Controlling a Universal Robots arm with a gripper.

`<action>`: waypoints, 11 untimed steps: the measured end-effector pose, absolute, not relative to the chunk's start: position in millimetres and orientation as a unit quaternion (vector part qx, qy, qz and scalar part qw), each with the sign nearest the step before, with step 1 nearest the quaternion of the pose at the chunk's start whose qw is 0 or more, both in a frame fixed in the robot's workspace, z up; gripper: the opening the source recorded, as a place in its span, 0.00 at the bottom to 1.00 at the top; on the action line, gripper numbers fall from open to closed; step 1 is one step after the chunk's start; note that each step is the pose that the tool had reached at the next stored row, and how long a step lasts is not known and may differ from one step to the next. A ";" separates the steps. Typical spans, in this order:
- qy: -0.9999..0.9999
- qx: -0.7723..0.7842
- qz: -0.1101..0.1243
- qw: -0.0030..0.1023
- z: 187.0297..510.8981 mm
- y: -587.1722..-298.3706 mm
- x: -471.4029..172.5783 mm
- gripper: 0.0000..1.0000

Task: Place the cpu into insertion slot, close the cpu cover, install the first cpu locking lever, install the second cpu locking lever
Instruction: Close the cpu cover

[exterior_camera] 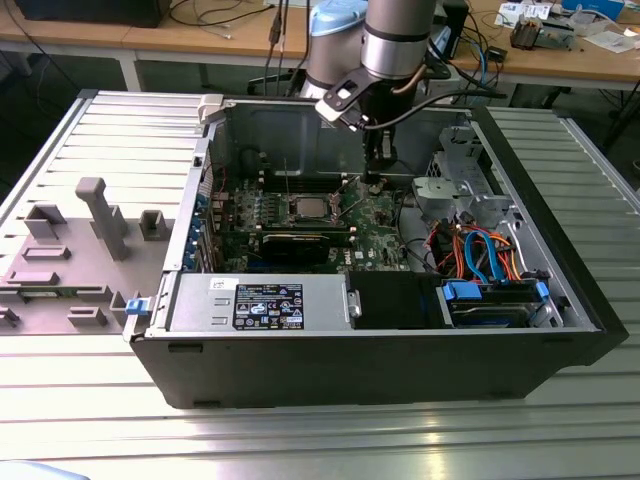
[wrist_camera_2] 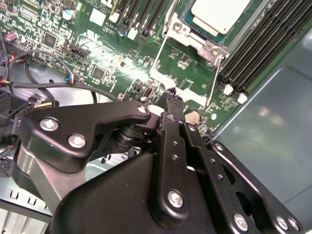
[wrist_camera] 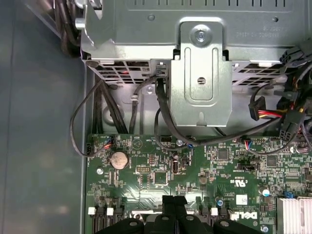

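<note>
The cpu (exterior_camera: 308,208) (wrist_camera_2: 220,13), a small square chip with a silver-grey top, lies flat in the insertion slot (wrist_camera_2: 204,46) on the green board. The silvery cpu cover (wrist_camera_2: 181,25) frames it and seems to lie down around the chip. Two thin wire levers, one (wrist_camera_2: 213,83) and the other (wrist_camera_2: 162,39), run out from the socket's corners and look unlatched. My gripper (exterior_camera: 375,178) (wrist_camera_2: 170,96) (wrist_camera: 174,201) hangs just over the board, to the exterior view's right of the socket. Its black fingers are shut together with nothing between them.
Black memory slots lie in front of the socket. More memory slots (wrist_camera_2: 258,44) run beside it. A metal drive cage (wrist_camera: 202,73) and bundled cables (exterior_camera: 480,250) crowd the exterior view's right. A power supply (exterior_camera: 260,300) fills the case front.
</note>
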State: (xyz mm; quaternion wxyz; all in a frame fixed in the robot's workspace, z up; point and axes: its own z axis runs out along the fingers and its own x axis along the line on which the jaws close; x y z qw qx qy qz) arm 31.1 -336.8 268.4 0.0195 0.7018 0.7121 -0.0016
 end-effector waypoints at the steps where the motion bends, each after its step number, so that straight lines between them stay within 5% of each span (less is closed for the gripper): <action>1: 0.712 0.702 -0.002 0.020 267.8 -336.5 32.1 0.11; 11: 0.712 0.702 -0.004 0.022 258.4 -333.6 39.2 0.11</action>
